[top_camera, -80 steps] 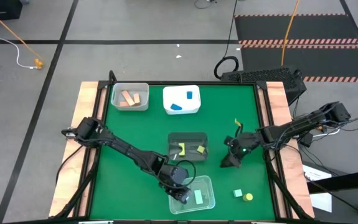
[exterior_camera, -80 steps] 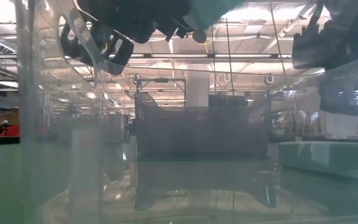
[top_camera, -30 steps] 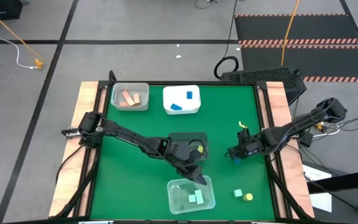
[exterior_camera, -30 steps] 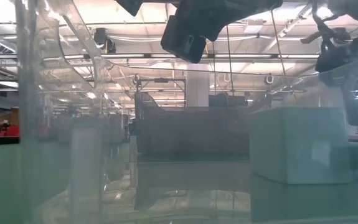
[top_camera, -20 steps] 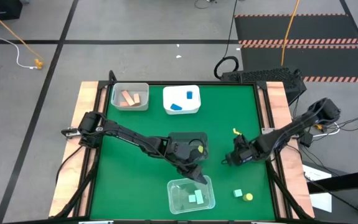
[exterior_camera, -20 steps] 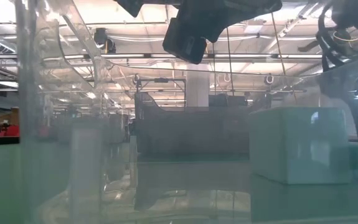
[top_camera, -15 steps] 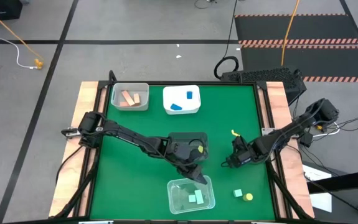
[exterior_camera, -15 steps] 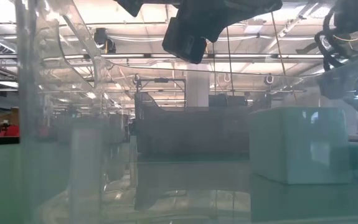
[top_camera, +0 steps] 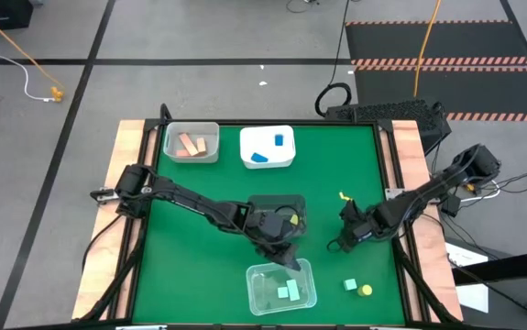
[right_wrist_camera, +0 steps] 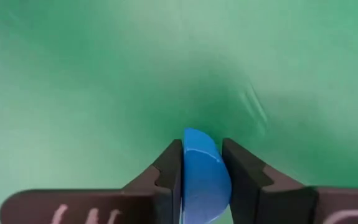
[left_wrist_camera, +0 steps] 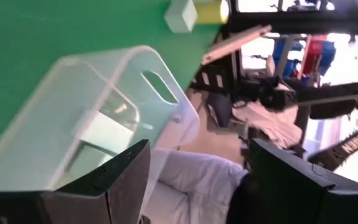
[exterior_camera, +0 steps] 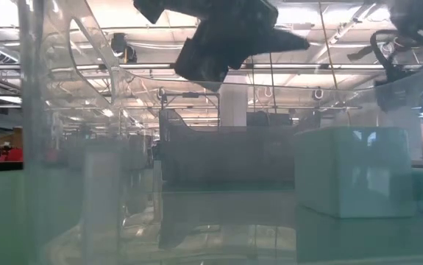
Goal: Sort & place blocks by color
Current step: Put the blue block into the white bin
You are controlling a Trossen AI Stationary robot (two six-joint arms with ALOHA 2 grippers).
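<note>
My right gripper point(top_camera: 339, 240) is over the green mat at the right of the middle, shut on a blue rounded block point(right_wrist_camera: 202, 171). My left gripper point(top_camera: 283, 246) is open and empty, between the dark tray point(top_camera: 265, 203) and the clear near tray point(top_camera: 307, 273). That clear tray holds two mint blocks point(top_camera: 287, 291), which also show in the left wrist view point(left_wrist_camera: 107, 132). A mint cube point(top_camera: 350, 286) and a yellow piece point(top_camera: 365, 291) lie on the mat at the near right. Tan blocks point(top_camera: 188, 144) lie in the far left clear tray, blue blocks point(top_camera: 270, 148) in the white tray. My right gripper pinches the blue block's two flat sides point(right_wrist_camera: 188, 163) between its two fingers point(right_wrist_camera: 170, 163). The fingers point down at the mat. The block's rounded edge sticks out past the fingertips toward the mat.
Four trays stand on the mat: a clear one point(top_camera: 210, 128) and a white one point(top_camera: 247, 137) at the far edge, the dark one in the middle with yellow pieces point(top_camera: 292, 220), and the clear one at the near edge. Wooden rails point(top_camera: 133, 183) border the table's sides.
My right gripper has come down to the blue block and has just shut on it. My left gripper has stayed over the far rim of the near clear tray and has turned somewhat, as the low view shows.
</note>
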